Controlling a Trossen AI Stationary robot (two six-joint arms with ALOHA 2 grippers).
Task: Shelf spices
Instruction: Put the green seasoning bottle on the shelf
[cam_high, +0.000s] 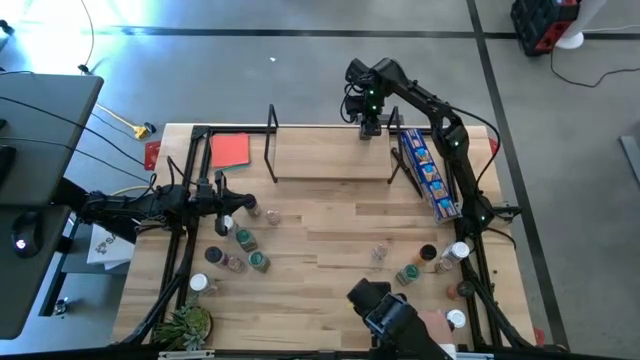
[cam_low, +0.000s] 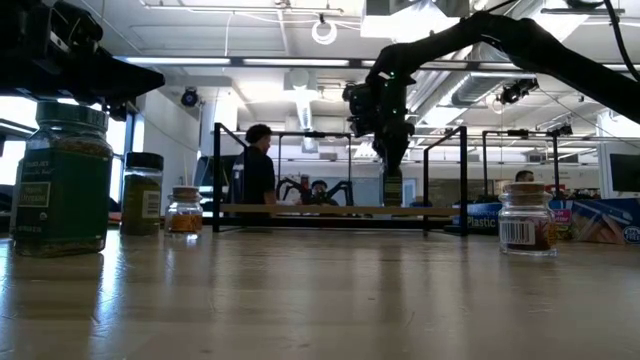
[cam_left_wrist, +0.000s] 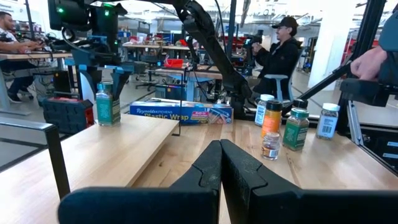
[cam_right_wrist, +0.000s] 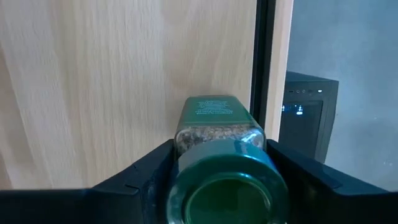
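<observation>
1. The step in hand looks like setting one spice jar on the shelf (cam_high: 330, 155). The right gripper (cam_high: 371, 125) hangs over the shelf's far edge, near its right-hand end frame, with a green-capped jar (cam_right_wrist: 221, 158) between its fingers.
2. The right wrist view shows that jar standing on the shelf board, right beside the black rail along the table's far edge. The fingers (cam_right_wrist: 140, 177) flank the cap and seem just apart from it, so I judge the grip is letting go; I cannot be sure whether they touch.
3. The next move, as I judge it, calls for spreading the fingers clear and lifting straight up off the shelf, so the jar is not tipped.
4. The left gripper (cam_left_wrist: 219, 171) waits closed and empty by the shelf's left end, near a cluster of jars (cam_high: 238, 245) on the table in front of the shelf.
5. The high view shows more jars (cam_high: 432, 262) in front of the shelf's right end, and the blue box (cam_high: 428, 172) against that end.
6. The low view shows the placed jar (cam_low: 392, 188) upright on the board, which the high view hides under the gripper. The left wrist view shows people beyond the table.
</observation>
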